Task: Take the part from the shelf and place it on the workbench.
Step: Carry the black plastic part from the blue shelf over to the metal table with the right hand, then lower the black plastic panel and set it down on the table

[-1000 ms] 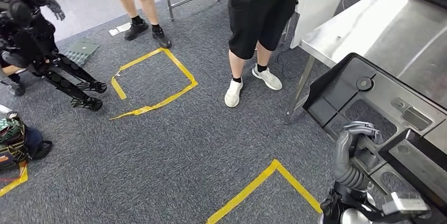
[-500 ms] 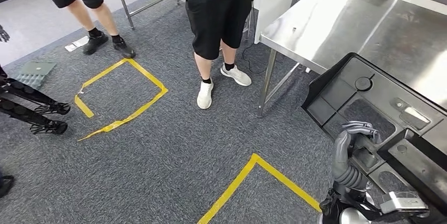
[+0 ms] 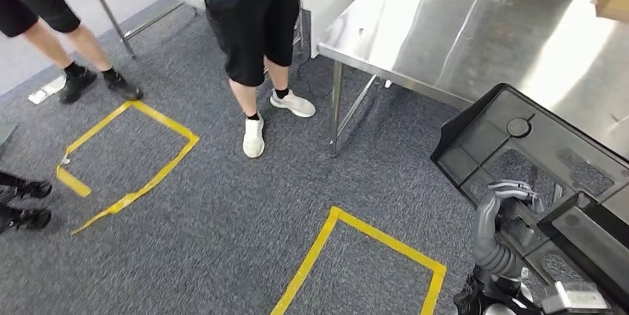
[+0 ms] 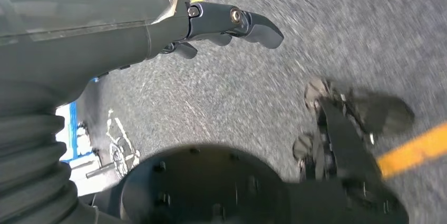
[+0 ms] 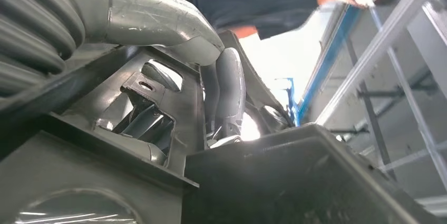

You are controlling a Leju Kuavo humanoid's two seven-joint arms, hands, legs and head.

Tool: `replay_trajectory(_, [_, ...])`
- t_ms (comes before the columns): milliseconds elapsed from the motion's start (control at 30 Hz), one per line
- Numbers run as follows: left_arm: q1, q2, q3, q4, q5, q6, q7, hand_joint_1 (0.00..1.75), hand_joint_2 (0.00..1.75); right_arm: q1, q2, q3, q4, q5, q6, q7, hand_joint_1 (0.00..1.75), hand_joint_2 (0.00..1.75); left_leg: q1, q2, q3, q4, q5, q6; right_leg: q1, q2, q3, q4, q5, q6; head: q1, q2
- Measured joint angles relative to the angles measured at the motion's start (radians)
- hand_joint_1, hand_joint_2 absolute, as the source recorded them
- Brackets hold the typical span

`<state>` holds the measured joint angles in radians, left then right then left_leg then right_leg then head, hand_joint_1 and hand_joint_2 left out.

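One right hand (image 3: 510, 198) grips the black part (image 3: 549, 159), fingers hooked into it; ahead lies the workbench (image 3: 460, 26). Left hand (image 4: 211, 21) holds nothing.

The right arm (image 3: 491, 244) is silver-grey with a ribbed, bellows-like cover at the wrist, ending in a right robot hand (image 3: 512, 190) of pale grey, glossy fingers (image 3: 519, 187). Below it sits a black joint housing, and a small light grey block is mounted to its right. In the right wrist view the ribbed cover is dark grey, the thumb (image 5: 158, 16) thick and shiny silver. The left robot hand (image 4: 221, 23) has a smooth dark grey shell with a scrap of pale tape at its edge, black fingers (image 4: 258, 23) with bright metal screws at the pivots, and a grey ribbed cover behind.
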<state>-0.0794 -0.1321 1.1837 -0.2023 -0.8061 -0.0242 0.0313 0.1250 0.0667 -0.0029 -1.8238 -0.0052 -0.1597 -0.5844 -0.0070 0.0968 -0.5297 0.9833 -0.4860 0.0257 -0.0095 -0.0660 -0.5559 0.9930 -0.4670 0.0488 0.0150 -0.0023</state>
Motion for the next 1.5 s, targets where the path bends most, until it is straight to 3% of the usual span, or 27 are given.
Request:
replay_trajectory(100, [-0.001, -0.001, 0.0, 0.0, 0.0, -0.004, -0.009, 0.0, 1.75, 0.004, -0.001, -0.001, -0.004, 0.0, -0.001, 0.0, 1.75, 1.75, 0.004, 0.012, 0.006, 0.0, -0.005, -0.013, -0.003, 0.027, -0.005, -0.002, 0.004, -0.016, 0.0, 0.0])
replay_trajectory(167, [-0.002, -0.001, 0.0, 0.0, -0.001, -0.005, -0.012, 0.0, 1.75, 0.004, 0.0, -0.001, -0.008, 0.0, -0.002, -0.001, 1.75, 1.75, 0.009, -0.032, -0.008, 0.039, -0.037, -0.023, -0.014, 0.044, 0.0, -0.005, 0.009, -0.027, -0.002, 0.0])
replay_trajectory(233, [-0.001, -0.001, 0.0, 0.0, -0.001, -0.006, -0.017, 0.0, 1.75, 0.003, 0.001, 0.0, -0.01, 0.0, -0.003, -0.001, 1.75, 1.75, 0.012, -0.084, -0.061, 0.155, -0.105, -0.03, -0.016, 0.063, 0.0, -0.006, 0.013, -0.037, -0.003, 0.0])
replay_trajectory(267, [-0.001, -0.001, 0.0, 0.0, -0.001, -0.005, -0.019, 0.0, 1.75, 0.003, 0.002, 0.001, -0.01, 0.0, -0.003, -0.002, 1.75, 1.75, 0.012, -0.094, -0.094, 0.224, -0.135, -0.031, -0.015, 0.073, -0.001, -0.005, 0.014, -0.04, -0.003, 0.0])
replay_trajectory(300, [0.0, -0.001, 0.0, 0.0, -0.002, -0.005, -0.021, 0.0, 1.75, 0.003, 0.002, 0.001, -0.01, 0.0, -0.004, -0.002, 1.75, 1.75, 0.012, -0.098, -0.12, 0.275, -0.151, -0.031, -0.014, 0.085, -0.001, -0.005, 0.014, -0.041, -0.003, 0.0])
replay_trajectory(333, [0.001, -0.001, 0.0, 0.0, -0.002, -0.004, -0.023, 0.0, 1.75, 0.004, 0.003, 0.001, -0.01, 0.0, -0.005, -0.002, 1.75, 1.75, 0.013, -0.1, -0.131, 0.29, -0.144, -0.031, -0.013, 0.098, -0.001, -0.004, 0.014, -0.041, -0.003, 0.0])
replay_trajectory(400, [0.002, -0.001, 0.0, 0.0, -0.002, -0.003, -0.024, 0.0, 1.75, 0.004, 0.003, 0.001, -0.01, 0.001, -0.006, -0.002, 1.75, 1.75, 0.018, -0.107, -0.096, 0.207, -0.077, -0.03, -0.013, 0.125, 0.002, -0.002, 0.014, -0.04, -0.003, 0.0])
replay_trajectory(467, [0.003, 0.0, 0.0, 0.0, -0.002, -0.002, -0.025, 0.0, 1.75, 0.002, 0.004, 0.001, -0.01, 0.001, -0.007, -0.002, 1.75, 1.75, 0.026, -0.145, -0.036, 0.075, -0.016, -0.028, -0.01, 0.149, 0.001, 0.002, 0.014, -0.037, -0.002, 0.0])
replay_trajectory(533, [0.003, 0.0, 0.0, 0.0, -0.002, -0.001, -0.028, 0.0, 1.75, -0.001, 0.005, 0.001, -0.01, 0.001, -0.008, -0.002, 1.75, 1.75, 0.026, -0.167, -0.012, 0.02, -0.004, -0.024, -0.009, 0.169, -0.008, 0.004, 0.017, -0.025, -0.001, 0.0])
replay_trajectory(600, [0.002, -0.002, 0.0, 0.0, -0.002, 0.0, -0.036, 0.0, 1.75, -0.001, 0.005, 0.001, -0.01, 0.002, -0.01, -0.002, 1.75, 1.75, 0.02, -0.148, -0.013, 0.016, -0.001, -0.012, -0.01, 0.187, -0.019, 0.001, 0.022, -0.009, -0.001, 0.0])
replay_trajectory(633, [0.002, -0.002, 0.0, 0.0, -0.002, 0.0, -0.041, 0.0, 1.75, -0.001, 0.004, 0.001, -0.01, 0.003, -0.011, -0.002, 1.75, 1.75, 0.019, -0.136, -0.012, 0.013, 0.002, -0.004, -0.01, 0.178, -0.026, 0.006, 0.02, -0.005, -0.001, 0.0])
replay_trajectory(700, [0.001, -0.003, 0.0, 0.0, -0.002, -0.004, -0.048, 0.0, 1.75, -0.002, 0.003, 0.001, -0.01, 0.004, -0.015, -0.003, 1.75, 1.75, 0.021, -0.111, -0.012, 0.004, 0.009, 0.012, -0.007, 0.131, -0.061, 0.066, -0.014, -0.004, 0.005, 0.0])
replay_trajectory(767, [0.003, -0.003, 0.0, 0.0, -0.002, -0.006, -0.051, 0.0, 1.75, -0.003, 0.003, 0.001, -0.01, 0.005, -0.017, -0.003, 1.75, 1.75, 0.02, -0.086, -0.015, 0.003, 0.01, 0.019, -0.006, 0.087, -0.126, 0.204, -0.076, -0.01, 0.011, 0.0])
replay_trajectory(833, [0.004, -0.003, 0.0, 0.0, -0.002, -0.007, -0.051, 0.0, 1.75, -0.001, 0.002, 0.001, -0.009, 0.006, -0.018, -0.003, 1.75, 1.75, 0.019, -0.058, -0.017, 0.003, 0.01, 0.019, -0.008, 0.078, -0.17, 0.305, -0.11, -0.003, 0.014, 0.0])
replay_trajectory(867, [0.005, -0.003, 0.0, 0.0, -0.002, -0.007, -0.051, 0.0, 1.75, 0.0, 0.002, 0.0, -0.009, 0.006, -0.019, -0.003, 1.75, 1.75, 0.019, -0.045, -0.017, 0.004, 0.009, 0.018, -0.01, 0.074, -0.161, 0.294, -0.102, 0.006, 0.015, 0.0])
replay_trajectory(900, [0.005, -0.004, 0.0, 0.0, -0.002, -0.007, -0.051, 0.0, 1.75, 0.0, 0.001, 0.0, -0.009, 0.006, -0.019, -0.003, 1.75, 1.75, 0.02, -0.032, -0.015, 0.004, 0.009, 0.017, -0.012, 0.065, -0.131, 0.243, -0.081, 0.017, 0.016, 0.0])
replay_trajectory(967, [0.004, -0.005, 0.0, 0.0, -0.002, -0.007, -0.051, 0.0, 1.75, -0.001, 0.0, 0.0, -0.009, 0.006, -0.019, -0.003, 1.75, 1.75, 0.016, -0.011, -0.011, 0.006, 0.004, 0.009, -0.014, 0.022, -0.043, 0.09, -0.032, 0.03, 0.021, 0.0])
replay_trajectory(1033, [0.005, -0.004, 0.0, 0.0, -0.002, -0.007, -0.052, 0.0, 1.75, -0.003, 0.001, 0.0, -0.009, 0.006, -0.019, -0.004, 1.75, 1.75, 0.01, 0.008, -0.006, 0.009, -0.001, -0.004, -0.01, -0.005, 0.002, 0.011, -0.007, 0.02, 0.022, 0.0])
replay_trajectory(1100, [0.004, -0.004, 0.0, 0.0, -0.002, -0.007, -0.052, 0.0, 1.75, -0.001, 0.0, -0.001, -0.009, 0.006, -0.019, -0.004, 1.75, 1.75, 0.01, 0.029, -0.002, 0.009, -0.003, -0.014, -0.007, 0.012, 0.0, 0.007, 0.0, 0.001, 0.021, 0.0])
replay_trajectory(1133, [0.002, -0.004, 0.0, 0.0, -0.002, -0.006, -0.054, 0.0, 1.75, 0.0, 0.0, -0.001, -0.01, 0.006, -0.019, -0.004, 1.75, 1.75, 0.013, 0.023, -0.002, 0.011, -0.006, -0.021, -0.01, 0.024, -0.003, 0.006, 0.002, -0.005, 0.02, 0.0])
replay_trajectory(1200, [0.0, -0.004, 0.0, 0.0, -0.002, -0.004, -0.058, 0.0, 1.75, 0.001, 0.002, 0.0, -0.011, 0.008, -0.019, -0.006, 1.75, 1.75, 0.02, -0.03, -0.023, 0.063, -0.046, -0.031, -0.019, 0.043, -0.004, 0.004, 0.007, -0.022, 0.017, 0.0])
replay_trajectory(1267, [0.0, -0.004, 0.0, 0.0, -0.002, -0.001, -0.065, 0.0, 1.75, 0.001, 0.007, 0.0, -0.012, 0.013, -0.019, -0.009, 1.75, 1.75, 0.023, -0.086, -0.084, 0.191, -0.116, -0.035, -0.019, 0.056, -0.006, 0.004, 0.009, -0.032, 0.014, 0.0])
replay_trajectory(1333, [-0.001, -0.004, 0.0, 0.0, -0.003, 0.002, -0.069, 0.0, 1.75, 0.003, 0.01, 0.001, -0.012, 0.017, -0.019, -0.01, 1.75, 1.75, 0.023, -0.097, -0.138, 0.296, -0.148, -0.035, -0.015, 0.069, -0.006, 0.004, 0.009, -0.034, 0.013, 0.0])
replay_trajectory(1367, [-0.001, -0.004, 0.0, 0.0, -0.004, 0.003, -0.071, 0.0, 1.75, 0.004, 0.01, 0.001, -0.011, 0.018, -0.019, -0.01, 1.75, 1.75, 0.023, -0.098, -0.143, 0.299, -0.135, -0.033, -0.014, 0.075, -0.005, 0.005, 0.009, -0.034, 0.013, 0.0])
replay_trajectory(1400, [0.0, -0.004, 0.0, 0.0, -0.005, 0.006, -0.07, 0.0, 1.75, 0.005, 0.011, 0.001, -0.011, 0.02, -0.019, -0.01, 1.75, 1.75, 0.023, -0.098, -0.126, 0.262, -0.105, -0.03, -0.013, 0.081, -0.004, 0.005, 0.009, -0.034, 0.012, 0.0])
replay_trajectory(1467, [0.002, -0.003, 0.0, 0.0, -0.008, 0.012, -0.07, 0.0, 1.75, 0.005, 0.011, 0.001, -0.011, 0.023, -0.018, -0.011, 1.75, 1.75, 0.023, -0.104, -0.063, 0.128, -0.035, -0.023, -0.01, 0.09, -0.001, 0.006, 0.008, -0.033, 0.011, 0.0])
replay_trajectory(1500, [0.002, -0.003, 0.0, 0.0, -0.01, 0.016, -0.071, 0.0, 1.75, 0.005, 0.011, 0.001, -0.011, 0.025, -0.018, -0.011, 1.75, 1.75, 0.023, -0.108, -0.037, 0.072, -0.015, -0.02, -0.007, 0.094, -0.002, 0.007, 0.008, -0.03, 0.011, 0.0])
